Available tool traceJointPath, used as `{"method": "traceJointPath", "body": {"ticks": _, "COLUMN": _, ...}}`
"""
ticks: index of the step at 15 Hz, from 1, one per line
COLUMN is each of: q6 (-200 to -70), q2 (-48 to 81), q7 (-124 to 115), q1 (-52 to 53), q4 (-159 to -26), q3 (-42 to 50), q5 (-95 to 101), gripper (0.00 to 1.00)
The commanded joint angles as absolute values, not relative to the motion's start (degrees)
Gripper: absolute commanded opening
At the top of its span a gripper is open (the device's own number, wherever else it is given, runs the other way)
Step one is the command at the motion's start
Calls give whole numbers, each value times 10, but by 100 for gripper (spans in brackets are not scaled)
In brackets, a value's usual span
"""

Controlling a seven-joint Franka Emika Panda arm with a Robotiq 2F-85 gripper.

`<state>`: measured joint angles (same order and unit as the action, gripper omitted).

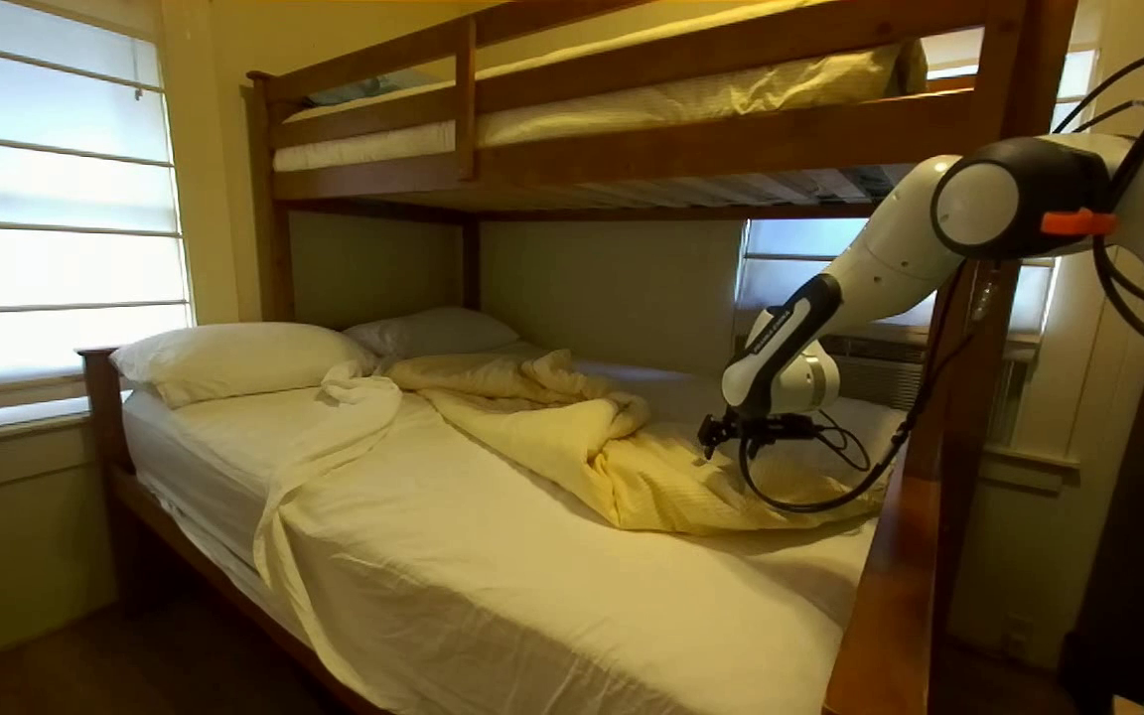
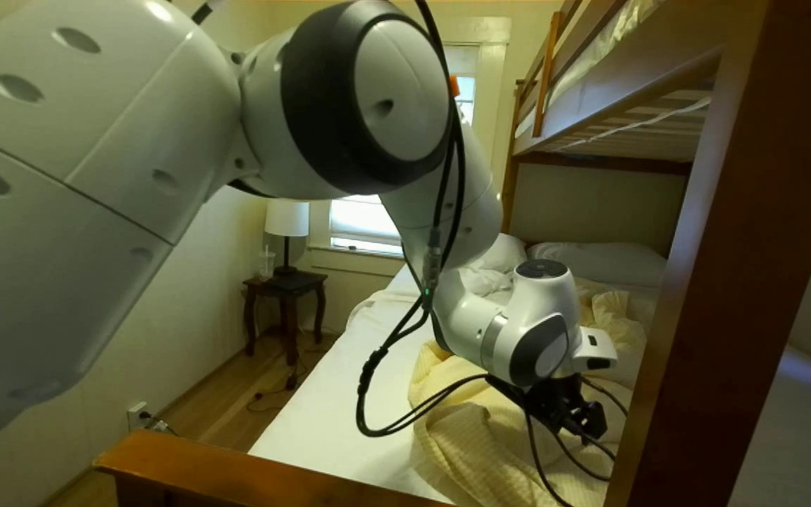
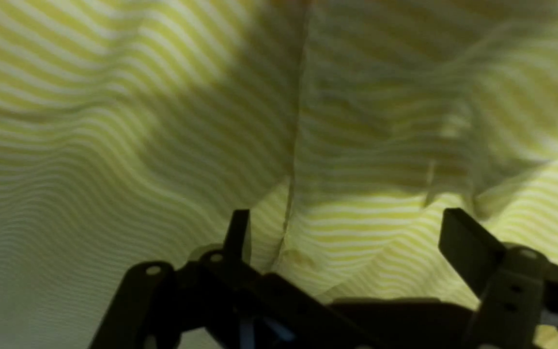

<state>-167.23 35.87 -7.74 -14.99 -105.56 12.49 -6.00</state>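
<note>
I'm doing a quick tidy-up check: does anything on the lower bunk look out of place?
Yes. The yellow striped blanket lies bunched in folds on the lower bunk instead of spread flat, and the white sheet is crumpled near a pillow, its edge trailing over the side.

The blanket (image 1: 656, 475) lies on the bed (image 1: 522, 596), beneath the gripper (image 3: 347, 223).

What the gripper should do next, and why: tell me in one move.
I'd probably ease the gripper slightly down toward the yellow striped blanket: in the wrist view its jaws stand wide open with nothing gripped, and the striped fabric, with a seam-like line, shows between them.
</note>
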Motion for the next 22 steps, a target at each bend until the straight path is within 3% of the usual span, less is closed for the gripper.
{"method": "traceJointPath", "body": {"ticks": 1, "q6": -1725, "q2": 387, "q7": -51, "q1": -222, "q4": -1027, "q3": 57, "q5": -115, "gripper": 100}}
{"method": "traceJointPath", "body": {"ticks": 5, "q6": -1741, "q2": 420, "q7": -22, "q1": -296, "q4": -1003, "q3": -32, "q5": -161, "gripper": 95}}
{"method": "traceJointPath", "body": {"ticks": 6, "q6": -1739, "q2": 428, "q7": -17, "q1": -307, "q4": -998, "q3": -44, "q5": -166, "gripper": 86}}
{"method": "traceJointPath", "body": {"ticks": 7, "q6": -1740, "q2": 433, "q7": -12, "q1": -317, "q4": -994, "q3": -57, "q5": -169, "gripper": 70}}
{"method": "traceJointPath", "body": {"ticks": 9, "q6": -1744, "q2": 444, "q7": 0, "q1": -340, "q4": -984, "q3": -85, "q5": -175, "gripper": 53}}
{"method": "traceJointPath", "body": {"ticks": 17, "q6": -1706, "q2": 431, "q7": 6, "q1": -366, "q4": -982, "q3": -127, "q5": -171, "gripper": 1}}
{"method": "traceJointPath", "body": {"ticks": 22, "q6": -1624, "q2": 324, "q7": 123, "q1": -414, "q4": -1102, "q3": -207, "q5": -186, "gripper": 1}}
